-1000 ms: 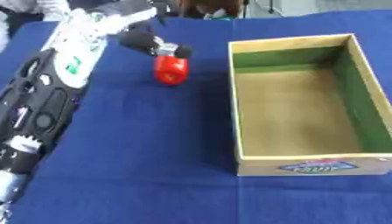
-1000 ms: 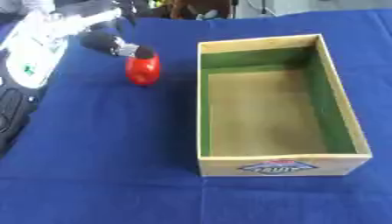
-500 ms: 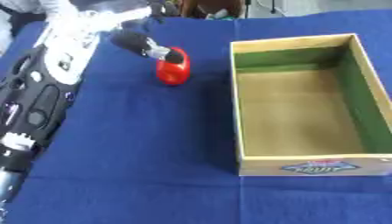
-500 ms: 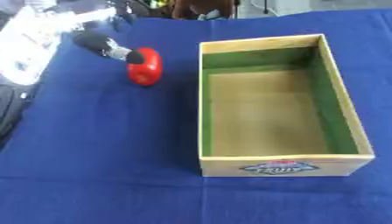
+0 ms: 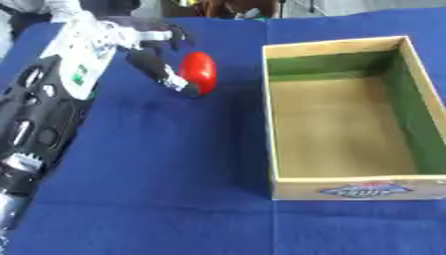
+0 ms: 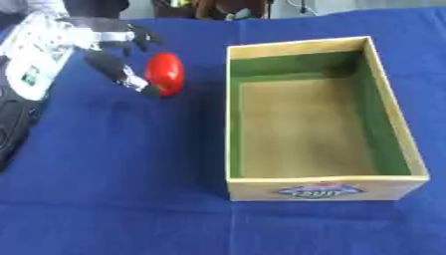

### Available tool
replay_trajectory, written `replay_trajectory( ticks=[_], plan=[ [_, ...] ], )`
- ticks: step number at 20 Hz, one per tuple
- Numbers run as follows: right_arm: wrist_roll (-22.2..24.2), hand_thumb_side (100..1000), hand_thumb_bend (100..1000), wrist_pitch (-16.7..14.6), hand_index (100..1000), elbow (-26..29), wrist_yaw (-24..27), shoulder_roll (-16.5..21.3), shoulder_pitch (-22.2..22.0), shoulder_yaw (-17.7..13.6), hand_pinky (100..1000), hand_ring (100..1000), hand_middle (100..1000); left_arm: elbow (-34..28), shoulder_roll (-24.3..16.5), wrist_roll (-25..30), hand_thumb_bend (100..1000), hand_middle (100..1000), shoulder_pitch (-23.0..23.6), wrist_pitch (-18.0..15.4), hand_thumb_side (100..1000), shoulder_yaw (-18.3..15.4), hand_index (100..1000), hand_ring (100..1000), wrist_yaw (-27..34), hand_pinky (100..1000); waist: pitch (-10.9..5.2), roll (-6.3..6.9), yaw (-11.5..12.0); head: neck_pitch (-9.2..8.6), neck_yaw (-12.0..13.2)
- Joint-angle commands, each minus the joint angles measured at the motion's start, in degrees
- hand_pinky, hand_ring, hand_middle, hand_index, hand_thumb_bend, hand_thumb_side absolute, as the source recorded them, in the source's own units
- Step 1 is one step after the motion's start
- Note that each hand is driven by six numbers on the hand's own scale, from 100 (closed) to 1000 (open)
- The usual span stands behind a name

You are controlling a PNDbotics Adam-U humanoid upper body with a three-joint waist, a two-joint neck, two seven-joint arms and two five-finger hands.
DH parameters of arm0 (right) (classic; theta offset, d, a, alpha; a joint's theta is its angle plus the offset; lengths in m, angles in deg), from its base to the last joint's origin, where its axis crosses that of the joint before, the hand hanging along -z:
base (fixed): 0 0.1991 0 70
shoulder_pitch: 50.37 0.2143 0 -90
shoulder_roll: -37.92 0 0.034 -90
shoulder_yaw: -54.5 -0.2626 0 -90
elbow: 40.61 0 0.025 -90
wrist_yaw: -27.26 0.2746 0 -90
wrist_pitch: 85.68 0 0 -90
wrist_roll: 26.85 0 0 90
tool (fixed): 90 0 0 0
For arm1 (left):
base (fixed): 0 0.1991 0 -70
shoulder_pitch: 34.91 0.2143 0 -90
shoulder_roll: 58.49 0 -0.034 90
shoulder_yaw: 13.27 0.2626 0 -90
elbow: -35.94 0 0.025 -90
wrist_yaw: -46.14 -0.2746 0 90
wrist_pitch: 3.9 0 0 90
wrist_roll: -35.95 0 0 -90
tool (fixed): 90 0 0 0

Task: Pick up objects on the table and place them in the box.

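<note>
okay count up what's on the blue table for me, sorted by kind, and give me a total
Red objects: 1, the red object beside the left hand.
Boxes: 1, the wooden box with green inner walls, nothing in it.
Total: 2

One red object [image 5: 198,71] (rounded, glossy), one wooden box [image 5: 348,177], one blue cloth [image 5: 166,189]

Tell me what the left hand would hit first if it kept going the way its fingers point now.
The left hand points toward the view's right, with the red object right at its fingertips, so that comes first. Beyond it stands the box. Whether the hand already touches the red object is unclear.
</note>
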Motion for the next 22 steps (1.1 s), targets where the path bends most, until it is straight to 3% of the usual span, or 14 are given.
replay_trajectory(
  ticks=[1,9,15,22],
  plan=[
    [-0.1,855,100,0.01,781,0.79,0.4,1.32,0.52,-0.16,712,719,771,0.33,-0.47,-1.41,736,941,-1.7,-0.16,679,-0.3,1000,869,-2.2,708,-1.07,-0.17,-0.18,-0.82,0.36],
    [0.05,854,100,0.05,768,0.79,0.52,1.14,0.51,-0.14,713,719,771,2.91,0.41,-9.21,715,940,-2.15,-0.12,698,-1.88,1000,858,-8.07,687,-0.53,-0.19,-0.37,-1.1,0.57],
    [0.28,853,100,0.13,761,0.79,0.56,1.03,0.53,-0.05,714,718,770,3.45,0.54,-11.58,725,928,-2.31,-0.29,706,-2.23,1000,843,-7.8,671,-0.32,-0.29,-0.31,-1.3,0.71],
    [-0.47,836,100,1.26,759,0.79,0.8,0.85,0.52,-0.29,712,718,770,4.0,1.12,-11.76,756,852,-2.2,-1.58,673,-2.04,1000,778,-4.69,608,0.05,-0.42,-0.49,-1.4,0.97]
  ],
)
